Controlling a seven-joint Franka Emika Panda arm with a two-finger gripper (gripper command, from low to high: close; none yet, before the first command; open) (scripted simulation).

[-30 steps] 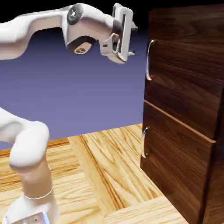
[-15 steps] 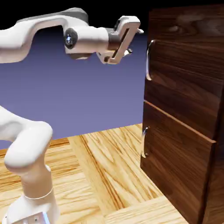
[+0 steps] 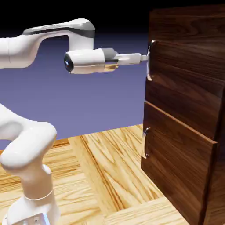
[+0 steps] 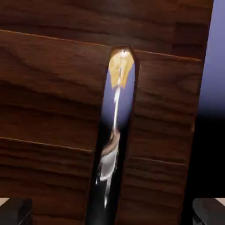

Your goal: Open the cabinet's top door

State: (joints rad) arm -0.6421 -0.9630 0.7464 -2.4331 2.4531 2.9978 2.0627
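A: Exterior view first. Where does the cabinet [image 3: 186,110] stand?

B: It fills that view's right side, upright on the bench [image 3: 114,176], dark wood with two panels stacked. The top door [image 3: 189,74] is the darker upper panel and looks flush with the cabinet's face. Its handle [image 3: 150,60], a short curved silver bar, runs vertically along the door's left edge. The lower panel [image 3: 176,162] below it is a little redder, with a pale edge on top and a silver handle [image 3: 145,143] of its own.

A: And the arm [image 3: 48,44]?

B: It comes in from the left and is stretched out level toward the top door. The fingers [image 3: 141,57] point straight at the upper part of the handle, their tips just beside it; whether they touch it cannot be told from there.

A: What does the hand view add?

B: Wood grain nearly fills it. The handle [image 4: 115,132] runs top to bottom through the middle as a shiny strip mirroring bench and backdrop. The two grey finger tips [image 4: 15,211] sit in the bottom corners, spread wide, one on each side of the handle, with nothing pinched between them.

A: Anything else?

B: A strip of blue-violet backdrop [image 4: 215,52] shows past the cabinet's right edge.
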